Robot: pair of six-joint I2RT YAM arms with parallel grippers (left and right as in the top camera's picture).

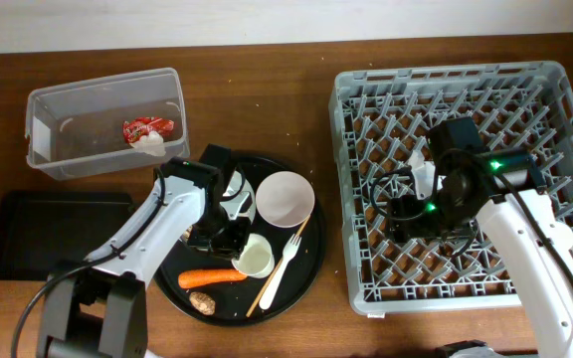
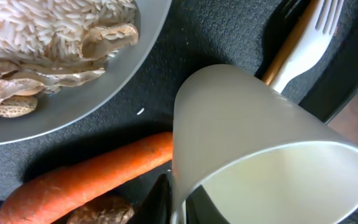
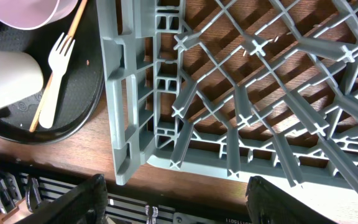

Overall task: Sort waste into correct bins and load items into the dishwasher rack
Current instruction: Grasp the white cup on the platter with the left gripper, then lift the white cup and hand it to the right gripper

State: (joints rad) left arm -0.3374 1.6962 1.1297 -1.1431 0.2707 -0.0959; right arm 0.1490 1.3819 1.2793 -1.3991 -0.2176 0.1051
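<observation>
The grey plastic peg-grid rack (image 1: 555,119), at 3 o'clock, holds no dish that can be identified. The right gripper (image 3: 185,194) hangs above it, fingers spread and empty. The round black tray (image 1: 311,239), at 6 o'clock, carries nearly everything left to move. The clear tub (image 1: 102,82), at 10 o'clock, already holds the red crinkled wrapper (image 1: 147,126) and the crumpled tissue (image 1: 153,145). Nothing is visible in the shallow black tray (image 1: 58,234) at 9 o'clock. The smooth plate (image 2: 73,106) carries food scraps (image 2: 42,37) of rice and shells. The glossy bowl (image 1: 285,197) stands upright and the tapered carrot (image 1: 212,276) is unsorted. The matte small cup (image 2: 241,137) is roughly upright against the left gripper (image 2: 176,208); whether it is pinched cannot be told. The plastic fork (image 3: 56,56), wooden chopstick (image 3: 74,25) and brown lump (image 1: 202,301) remain.
</observation>
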